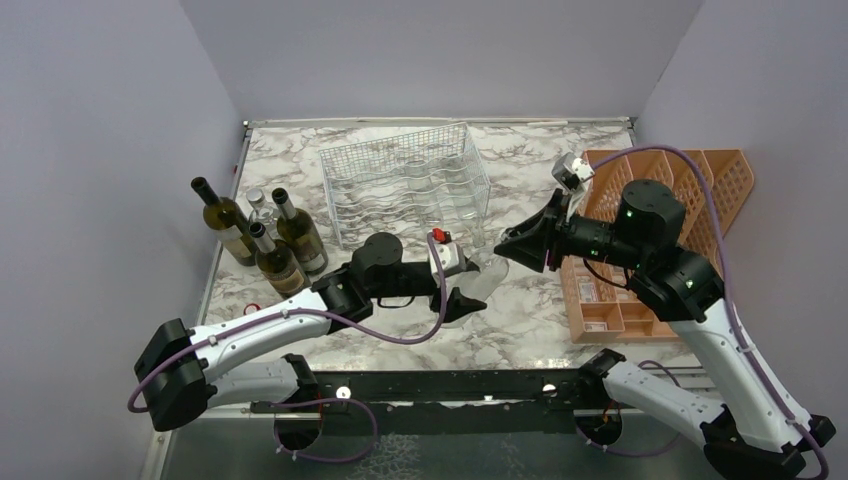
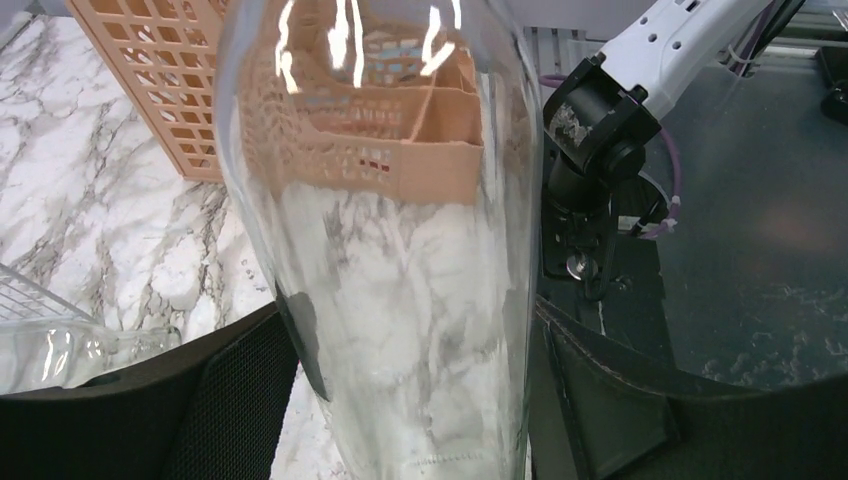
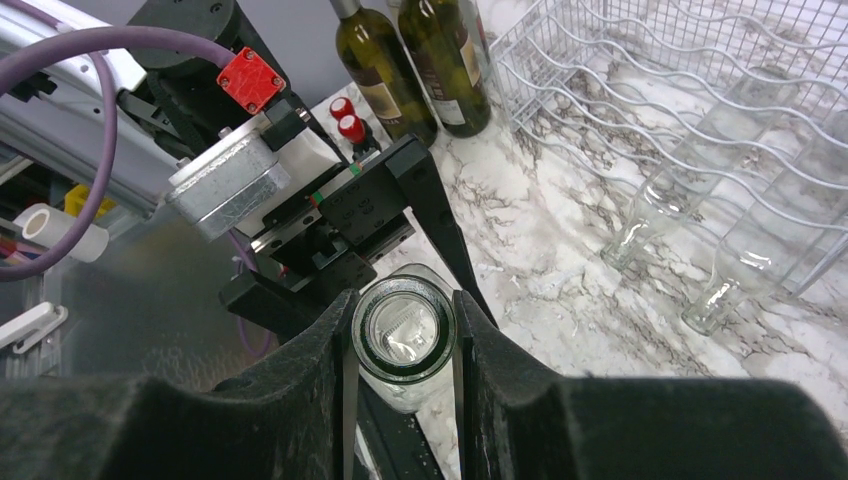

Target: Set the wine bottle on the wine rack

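Note:
A clear glass wine bottle (image 1: 482, 278) hangs between my two grippers in front of the white wire wine rack (image 1: 405, 185). My right gripper (image 3: 403, 340) is shut on the bottle's mouth (image 3: 403, 325), one finger pressed on each side of the rim. The left gripper (image 2: 415, 400) spans the bottle's wide body (image 2: 400, 250), and both its black fingers (image 2: 230, 400) lie against the glass. In the top view the left gripper (image 1: 465, 300) comes in from the left and the right gripper (image 1: 507, 247) from the right.
Two clear bottles (image 3: 665, 195) lie in the rack (image 3: 700, 90). Several dark wine bottles (image 1: 262, 238) stand at the left table edge. An orange perforated tray (image 1: 705, 175) with compartments sits on the right, behind the right arm.

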Robot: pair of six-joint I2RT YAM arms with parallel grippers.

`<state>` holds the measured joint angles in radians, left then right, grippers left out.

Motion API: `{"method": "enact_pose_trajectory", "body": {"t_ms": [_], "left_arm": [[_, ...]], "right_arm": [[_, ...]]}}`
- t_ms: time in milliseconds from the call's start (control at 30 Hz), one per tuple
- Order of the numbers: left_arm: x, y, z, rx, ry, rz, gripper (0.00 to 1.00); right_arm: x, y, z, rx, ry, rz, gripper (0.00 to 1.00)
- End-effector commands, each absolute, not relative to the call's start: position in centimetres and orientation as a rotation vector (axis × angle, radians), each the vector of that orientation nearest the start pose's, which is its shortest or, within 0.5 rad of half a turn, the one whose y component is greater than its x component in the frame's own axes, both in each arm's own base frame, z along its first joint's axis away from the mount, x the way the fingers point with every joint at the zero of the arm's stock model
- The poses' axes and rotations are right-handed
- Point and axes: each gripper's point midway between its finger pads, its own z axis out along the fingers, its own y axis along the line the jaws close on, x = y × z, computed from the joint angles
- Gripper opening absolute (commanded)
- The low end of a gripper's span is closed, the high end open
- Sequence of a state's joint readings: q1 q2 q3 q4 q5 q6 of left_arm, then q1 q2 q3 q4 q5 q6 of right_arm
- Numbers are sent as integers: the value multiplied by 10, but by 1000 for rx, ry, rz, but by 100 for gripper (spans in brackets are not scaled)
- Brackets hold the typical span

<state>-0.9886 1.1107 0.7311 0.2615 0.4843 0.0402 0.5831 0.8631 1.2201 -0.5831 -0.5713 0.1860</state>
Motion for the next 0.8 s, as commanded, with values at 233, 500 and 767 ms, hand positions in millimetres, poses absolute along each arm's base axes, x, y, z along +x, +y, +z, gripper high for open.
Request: {"method": "enact_pose_trajectory", "body": {"t_ms": [233,500,767], "left_arm": [[145,-353,262,1195,1249,-1031,1],[180,-330,241,1273,1265,-681,0],[210,-291,212,1362,1169,-272,0]], "right_arm": [[149,223,399,-746,1608,1086,19],[160,204,372,-674,1715,947,69],[190,214,337,-733,1840,853,80]]}}
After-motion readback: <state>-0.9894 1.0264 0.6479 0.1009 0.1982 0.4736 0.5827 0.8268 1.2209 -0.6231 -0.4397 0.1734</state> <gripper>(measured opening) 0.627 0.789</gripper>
